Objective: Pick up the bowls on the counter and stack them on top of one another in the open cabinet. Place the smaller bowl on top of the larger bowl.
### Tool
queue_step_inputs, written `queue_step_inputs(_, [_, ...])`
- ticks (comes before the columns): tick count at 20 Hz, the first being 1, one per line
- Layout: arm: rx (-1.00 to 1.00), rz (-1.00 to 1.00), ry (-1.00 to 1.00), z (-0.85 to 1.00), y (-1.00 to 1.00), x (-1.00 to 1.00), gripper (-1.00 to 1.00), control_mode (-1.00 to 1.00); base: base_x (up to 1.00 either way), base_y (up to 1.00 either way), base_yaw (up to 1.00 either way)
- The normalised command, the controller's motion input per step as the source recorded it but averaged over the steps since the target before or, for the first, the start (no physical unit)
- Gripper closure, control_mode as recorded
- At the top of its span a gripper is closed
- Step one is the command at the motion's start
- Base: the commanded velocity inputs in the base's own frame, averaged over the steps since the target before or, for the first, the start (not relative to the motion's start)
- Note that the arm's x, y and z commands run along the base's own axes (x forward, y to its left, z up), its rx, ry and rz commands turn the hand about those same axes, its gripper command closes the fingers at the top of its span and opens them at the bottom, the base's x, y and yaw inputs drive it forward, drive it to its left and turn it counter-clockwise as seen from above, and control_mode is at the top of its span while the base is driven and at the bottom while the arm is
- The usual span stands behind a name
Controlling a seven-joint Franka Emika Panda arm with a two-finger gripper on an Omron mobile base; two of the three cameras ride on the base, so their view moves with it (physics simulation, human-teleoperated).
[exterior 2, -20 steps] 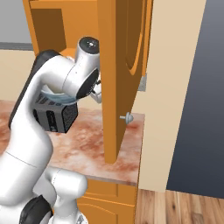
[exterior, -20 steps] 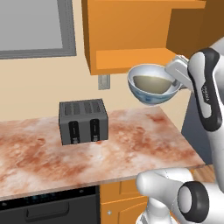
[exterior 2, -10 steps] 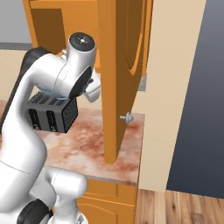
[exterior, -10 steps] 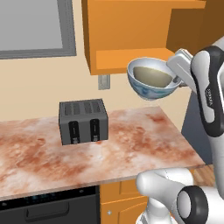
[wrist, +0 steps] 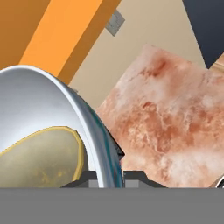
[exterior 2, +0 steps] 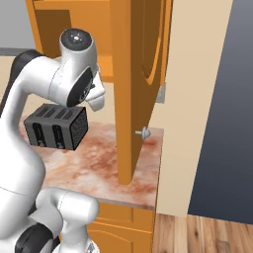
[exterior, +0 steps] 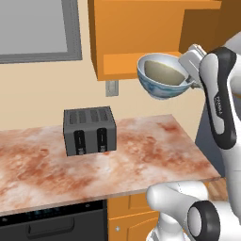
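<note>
Two bowls, you see — the smaller bowl (exterior: 163, 72) nested inside the larger bowl (exterior: 157, 85), fingers (wrist: 114, 151) clamped on its rim, held high above the counter (exterior: 141, 150), beside the cabinet (exterior: 136, 35), one toaster (exterior: 89, 130) below.

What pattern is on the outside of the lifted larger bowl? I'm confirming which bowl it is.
White with a blue pattern on the larger bowl; clearest in the left base view.

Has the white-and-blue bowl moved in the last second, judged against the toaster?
Yes. In the left base view the larger bowl, with the smaller bowl inside, has risen toward the cabinet, away from the toaster.
</note>
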Motion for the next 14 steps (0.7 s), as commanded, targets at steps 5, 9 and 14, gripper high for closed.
queue_step_inputs(5, [0.02, -0.17, -0.02, 0.20, 0.00, 0.00, 1.00, -1.00, 0.00, 0.00, 0.00])
queue_step_inputs(9, [0.03, -0.16, -0.04, 0.17, 0.01, 0.02, 1.00, -1.00, 0.00, 0.00, 0.00])
queue_step_inputs(14, [0.05, -0.16, -0.04, 0.12, 0.04, 0.08, 1.00, -1.00, 0.00, 0.00, 0.00])
